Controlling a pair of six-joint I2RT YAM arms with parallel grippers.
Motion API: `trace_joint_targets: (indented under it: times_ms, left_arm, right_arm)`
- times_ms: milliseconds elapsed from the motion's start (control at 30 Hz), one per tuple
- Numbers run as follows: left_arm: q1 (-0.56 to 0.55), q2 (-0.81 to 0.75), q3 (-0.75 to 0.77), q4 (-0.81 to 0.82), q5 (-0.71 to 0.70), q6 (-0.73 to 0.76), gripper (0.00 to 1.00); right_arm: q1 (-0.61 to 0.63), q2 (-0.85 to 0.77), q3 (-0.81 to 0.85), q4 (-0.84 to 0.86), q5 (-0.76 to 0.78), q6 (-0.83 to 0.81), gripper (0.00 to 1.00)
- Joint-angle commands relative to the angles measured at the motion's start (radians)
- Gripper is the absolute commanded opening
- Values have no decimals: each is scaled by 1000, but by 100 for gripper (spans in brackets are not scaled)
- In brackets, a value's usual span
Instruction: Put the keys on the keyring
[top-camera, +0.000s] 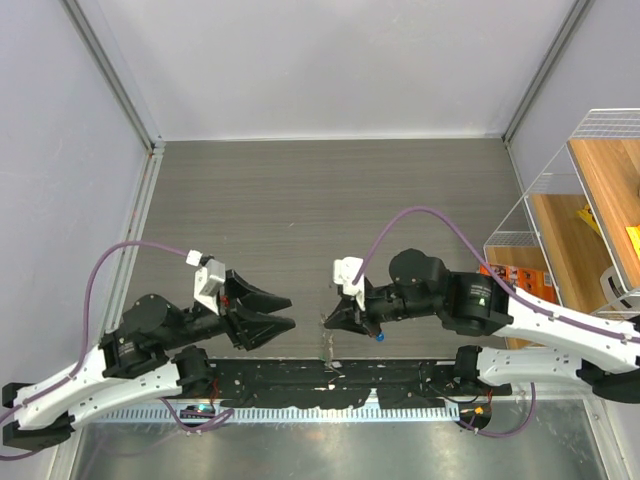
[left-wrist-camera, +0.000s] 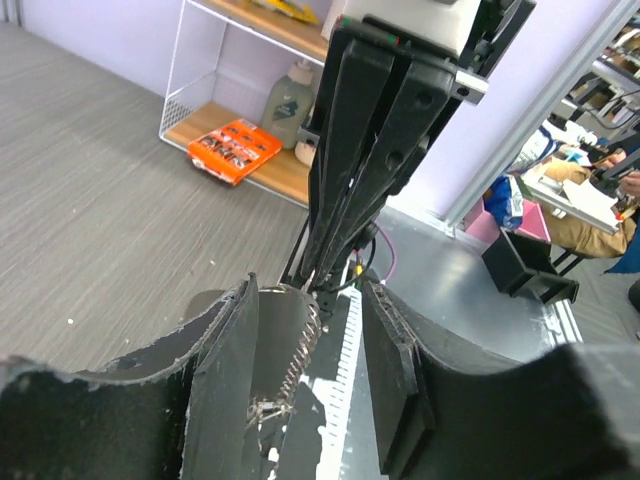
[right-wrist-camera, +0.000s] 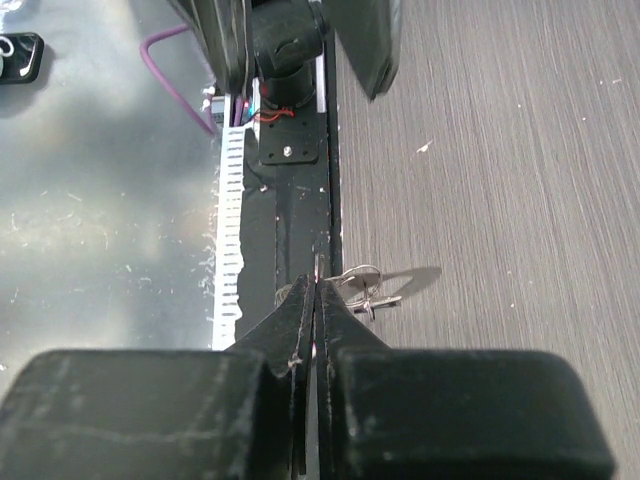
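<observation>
Over grained table (right-wrist-camera: 500, 150), thin wire keyring (right-wrist-camera: 358, 276)

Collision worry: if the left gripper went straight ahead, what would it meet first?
Most likely the right gripper, shut on the keyring and pointing back at the left gripper; depth unclear.

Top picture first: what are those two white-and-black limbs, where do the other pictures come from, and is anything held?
They are two robot arms bolted at the near edge of a grey table, seen from above. Each ends in a two-finger gripper with a camera at its wrist; those cameras give the other two pictures. The left gripper stands open and empty. The right gripper is shut, apparently pinching a thin metal keyring with small keys well above the table. A wire shelf stands alongside.
</observation>
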Motion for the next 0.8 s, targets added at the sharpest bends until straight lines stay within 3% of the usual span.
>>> trace_joint_targets:
  times_ms: [0, 433, 767]
  left_arm:
    - [0, 31, -8, 132, 9, 20, 53]
    - [0, 347, -51, 307, 43, 21, 57]
    - [-2, 703, 27, 282, -21, -8, 66]
  right_arm:
    - [9, -91, -46, 53, 9, 13, 5]
    - [9, -517, -189, 56, 116, 130, 5]
    - [9, -611, -121, -42, 214, 182, 6]
